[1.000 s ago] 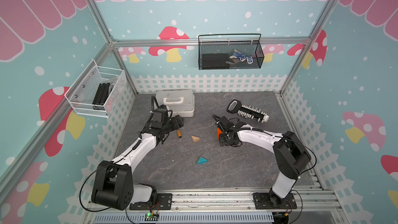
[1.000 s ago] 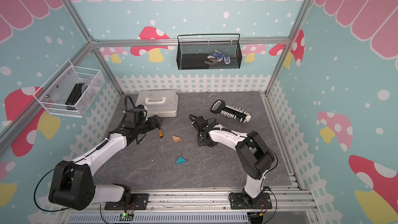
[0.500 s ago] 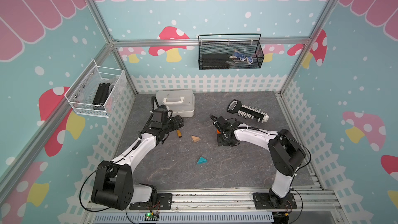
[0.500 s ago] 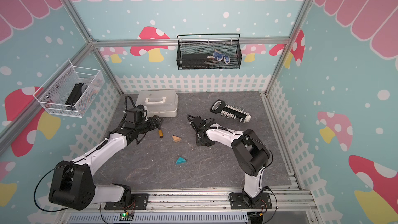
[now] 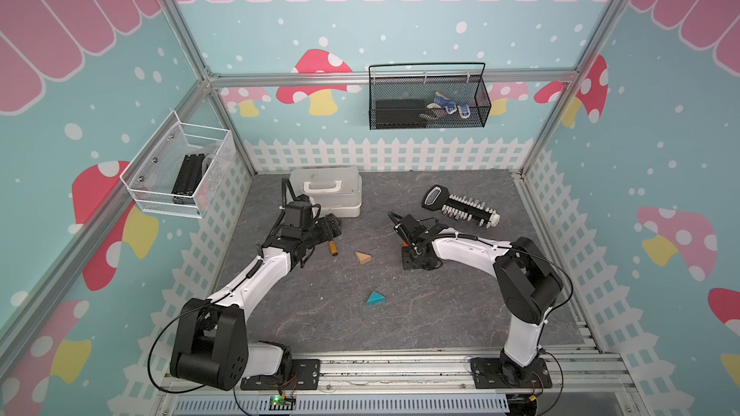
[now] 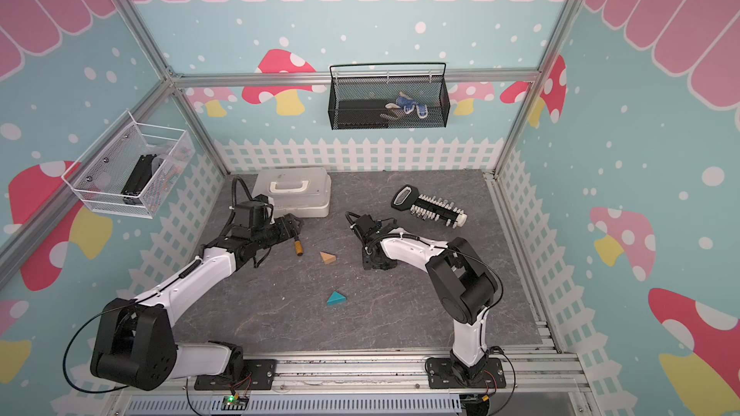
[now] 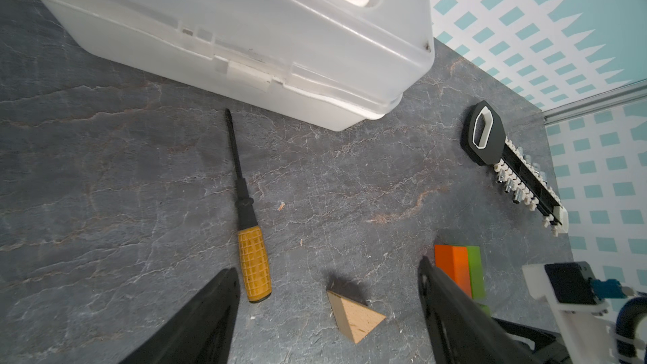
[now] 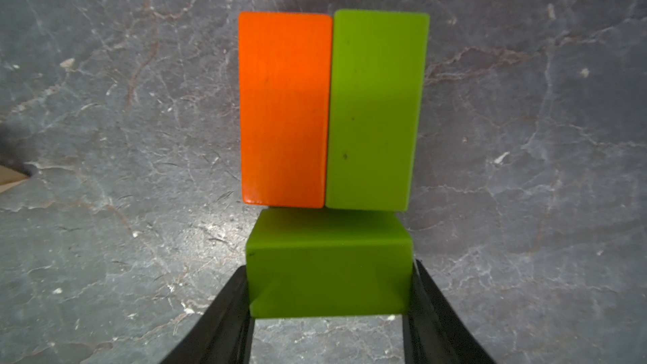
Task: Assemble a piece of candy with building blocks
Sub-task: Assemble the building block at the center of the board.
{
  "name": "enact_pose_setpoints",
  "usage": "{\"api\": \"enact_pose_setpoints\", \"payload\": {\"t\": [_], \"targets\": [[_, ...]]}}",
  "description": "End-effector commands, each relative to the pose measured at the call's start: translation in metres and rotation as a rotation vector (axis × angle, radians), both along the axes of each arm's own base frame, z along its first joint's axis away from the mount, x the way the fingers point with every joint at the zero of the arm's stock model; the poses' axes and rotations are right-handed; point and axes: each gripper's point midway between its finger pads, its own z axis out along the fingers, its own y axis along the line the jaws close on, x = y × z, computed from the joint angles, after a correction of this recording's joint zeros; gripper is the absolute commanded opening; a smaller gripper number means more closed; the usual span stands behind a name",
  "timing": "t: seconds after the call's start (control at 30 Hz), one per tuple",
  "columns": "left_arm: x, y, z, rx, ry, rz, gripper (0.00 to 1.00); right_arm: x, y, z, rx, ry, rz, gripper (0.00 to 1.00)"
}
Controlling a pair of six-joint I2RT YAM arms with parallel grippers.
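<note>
Clamping a lime-green cuboid (image 8: 327, 274) across its length, the right hand (image 8: 329, 288) stands about half open. Its two black fingers (image 8: 224, 313) press against the block's end faces, low over the grey stone-patterned worktop (image 5: 440, 314). Whether the block rests on the surface or is held just off it I cannot tell. Just beyond it lie an orange cuboid (image 8: 285, 110) and a second lime-green cuboid (image 8: 376, 110), flat and side by side with their long faces touching. The held block lies crosswise against their near ends, so the three form a partial body for the piece of candy, right of the worktop's middle. In both top views the right hand covers these three blocks and I cannot make them out. The left hand (image 7: 327, 267) hangs wide open and holds nothing. The left wrist view shows, in the gap between its fingers, the tan triangular prism (image 7: 353, 315) lying on the worktop, with a yellow-handled screwdriver (image 7: 254, 260) near it. The tan prism lies between the two hands, near the cuboids but apart from them. The teal triangular prism (image 5: 375, 298) lies alone, well apart from the other blocks and nearer the robot's bases. A white plastic case (image 5: 326, 194) sits shut at the back of the worktop beyond the left hand. A black socket rail (image 5: 460, 206) lies toward the back on the right.
</note>
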Motion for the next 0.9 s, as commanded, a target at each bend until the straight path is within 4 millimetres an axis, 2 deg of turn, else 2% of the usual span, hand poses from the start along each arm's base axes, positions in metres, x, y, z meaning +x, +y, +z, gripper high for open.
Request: {"api": "enact_pose_setpoints", "payload": {"t": [0.0,0.63,0.7,0.87], "targets": [[-0.001,0.004,0.002,0.015,-0.005,0.002,0.84,0.004,0.002,0.0,-0.009,-0.007,-0.018,0.54],[-0.002,0.003,0.001,0.015,-0.002,0.001,0.84,0.009,0.005,0.001,-0.008,-0.02,-0.031,0.55],[-0.002,0.004,0.0,0.017,-0.001,0.001,0.84,0.007,0.003,-0.01,-0.029,0.001,-0.031,0.56],[-0.002,0.004,0.001,0.018,-0.003,0.003,0.84,0.009,0.005,-0.011,-0.029,0.003,-0.029,0.56]]}}
